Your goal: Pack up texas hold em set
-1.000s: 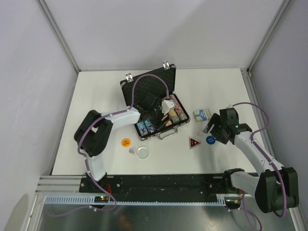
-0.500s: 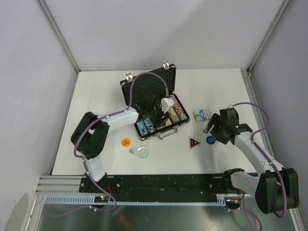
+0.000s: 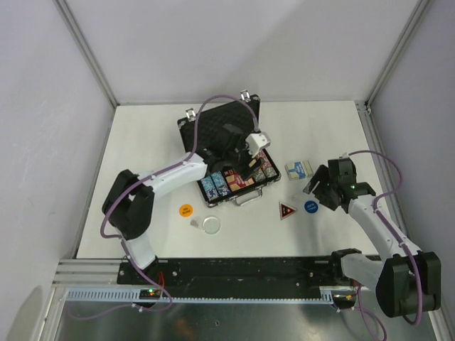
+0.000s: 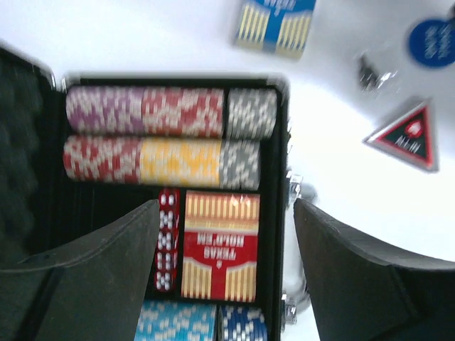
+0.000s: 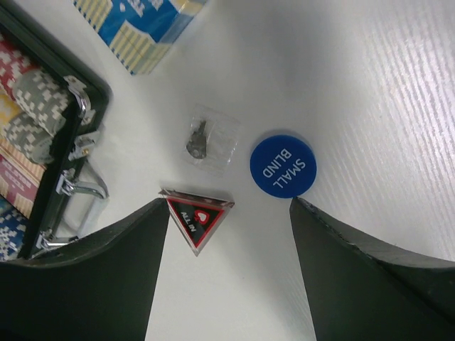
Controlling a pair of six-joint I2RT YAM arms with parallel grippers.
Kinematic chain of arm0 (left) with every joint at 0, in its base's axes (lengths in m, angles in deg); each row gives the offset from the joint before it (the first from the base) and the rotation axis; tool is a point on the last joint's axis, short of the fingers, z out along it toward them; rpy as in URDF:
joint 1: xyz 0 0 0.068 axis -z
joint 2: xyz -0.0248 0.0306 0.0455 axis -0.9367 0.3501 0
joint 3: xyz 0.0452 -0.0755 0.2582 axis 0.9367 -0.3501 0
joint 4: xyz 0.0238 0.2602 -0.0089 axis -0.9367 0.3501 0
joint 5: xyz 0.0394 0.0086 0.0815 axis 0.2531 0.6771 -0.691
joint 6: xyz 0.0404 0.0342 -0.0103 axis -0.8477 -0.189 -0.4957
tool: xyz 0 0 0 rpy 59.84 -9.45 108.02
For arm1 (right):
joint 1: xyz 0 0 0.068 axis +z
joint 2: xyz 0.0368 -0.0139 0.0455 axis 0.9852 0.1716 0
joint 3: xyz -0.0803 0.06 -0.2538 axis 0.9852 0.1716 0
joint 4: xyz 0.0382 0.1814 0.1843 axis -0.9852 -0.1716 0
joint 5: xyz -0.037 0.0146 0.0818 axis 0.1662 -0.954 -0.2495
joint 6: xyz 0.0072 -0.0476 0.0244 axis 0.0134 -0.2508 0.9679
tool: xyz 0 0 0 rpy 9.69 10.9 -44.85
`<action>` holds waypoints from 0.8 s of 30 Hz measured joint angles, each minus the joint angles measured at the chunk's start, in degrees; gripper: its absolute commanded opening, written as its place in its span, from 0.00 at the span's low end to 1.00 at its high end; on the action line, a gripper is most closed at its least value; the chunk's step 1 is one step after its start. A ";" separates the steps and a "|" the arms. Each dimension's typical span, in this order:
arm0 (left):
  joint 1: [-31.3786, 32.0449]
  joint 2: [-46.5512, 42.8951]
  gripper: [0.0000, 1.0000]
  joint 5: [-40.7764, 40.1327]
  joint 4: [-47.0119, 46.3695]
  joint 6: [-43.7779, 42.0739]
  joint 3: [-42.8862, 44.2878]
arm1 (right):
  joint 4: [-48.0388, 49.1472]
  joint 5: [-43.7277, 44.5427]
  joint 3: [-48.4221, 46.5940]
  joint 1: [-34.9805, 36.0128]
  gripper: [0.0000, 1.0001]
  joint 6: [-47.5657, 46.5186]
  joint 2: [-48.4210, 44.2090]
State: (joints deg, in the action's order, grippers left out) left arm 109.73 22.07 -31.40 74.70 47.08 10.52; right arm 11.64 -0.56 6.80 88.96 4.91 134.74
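The left gripper (image 4: 226,206) has swung up and away from the arms' bases in the past second, from the middle of the open briefcase (image 3: 220,125) toward its far right corner, with the arm stretched farther across the table (image 3: 142,142). Its fingers are spread wide and hold nothing. The right arm has barely shifted.

Directly below the left gripper, seen from the left wrist, are the case's packed compartments: two rows of poker chips (image 4: 163,111) in purple, red, yellow and grey, a column of red dice (image 4: 168,238), and beside them a red card deck (image 4: 220,245). More chips in blue lie past the deck. The foam-lined lid stands open on the far side.

The right gripper (image 5: 229,202), fingers parted and holding nothing, hangs over the pieces outside the case, to its right: a blue "Small Blind" button (image 5: 282,165), a red "All In" triangle (image 5: 196,217), a small clear bag (image 5: 210,138) with something dark inside, and a blue card deck (image 5: 142,25) farther off. An orange button (image 3: 185,210) and a pale round disc (image 3: 211,225) lie on the table in front of the case.
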 measured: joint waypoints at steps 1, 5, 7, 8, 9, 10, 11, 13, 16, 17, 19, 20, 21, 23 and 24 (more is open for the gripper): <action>0.81 0.37 0.83 0.09 0.04 0.00 1.53 | -0.09 0.22 -0.39 -0.26 0.75 0.17 0.22; 4.20 4.39 0.85 1.11 -0.70 -0.09 9.79 | -0.55 2.29 -4.28 -1.11 0.75 0.46 2.29; 5.60 7.69 0.85 1.53 -1.05 -0.35 14.14 | -0.52 3.28 -6.40 -1.66 0.75 0.46 3.06; 6.29 9.60 0.86 1.55 -1.27 -0.48 16.31 | -0.50 3.78 -7.56 -2.25 0.75 0.50 3.34; 6.97 11.56 0.87 1.49 -1.36 -0.57 18.40 | -0.44 4.17 -8.41 -2.86 0.75 0.57 3.50; 7.58 13.55 0.87 1.38 -1.38 -0.66 20.37 | -0.50 4.46 -9.18 -3.61 0.75 0.63 3.61; 8.09 15.21 0.87 1.16 -1.40 -0.72 21.88 | -0.48 4.68 -9.66 -4.20 0.74 0.74 3.65; 9.31 19.17 0.87 -0.13 -1.36 -0.96 25.57 | -0.66 5.31 -10.54 -5.92 0.75 1.18 3.74; 10.99 24.17 0.88 -1.79 -1.05 -0.90 30.16 | -1.53 6.23 -10.82 -8.20 0.74 2.49 3.74; 11.43 25.55 0.88 -2.19 -0.90 -0.83 31.56 | -2.21 6.45 -10.82 -9.09 0.74 2.99 3.74; 12.13 27.82 0.88 -2.84 -0.74 -0.44 33.90 | -3.69 6.71 -10.82 -11.10 0.74 3.91 3.74; 12.35 28.61 0.89 -2.99 -0.68 -0.33 34.80 | -4.20 6.80 -10.82 -11.80 0.74 4.11 3.72; 12.57 29.75 0.89 -3.08 -0.59 0.02 36.22 | -4.70 6.95 -10.82 -12.59 0.74 4.42 3.67; 12.74 31.30 0.90 -3.15 -0.61 0.33 38.05 | -5.73 7.08 -10.82 -13.81 0.74 4.66 3.32; 12.76 31.95 0.90 -3.15 -0.63 0.57 38.80 | -6.27 7.19 -10.82 -14.27 0.74 4.70 3.02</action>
State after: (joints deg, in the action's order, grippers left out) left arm 122.50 54.02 -34.54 74.07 47.65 49.31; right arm 5.36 6.63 -4.02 74.69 9.61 137.75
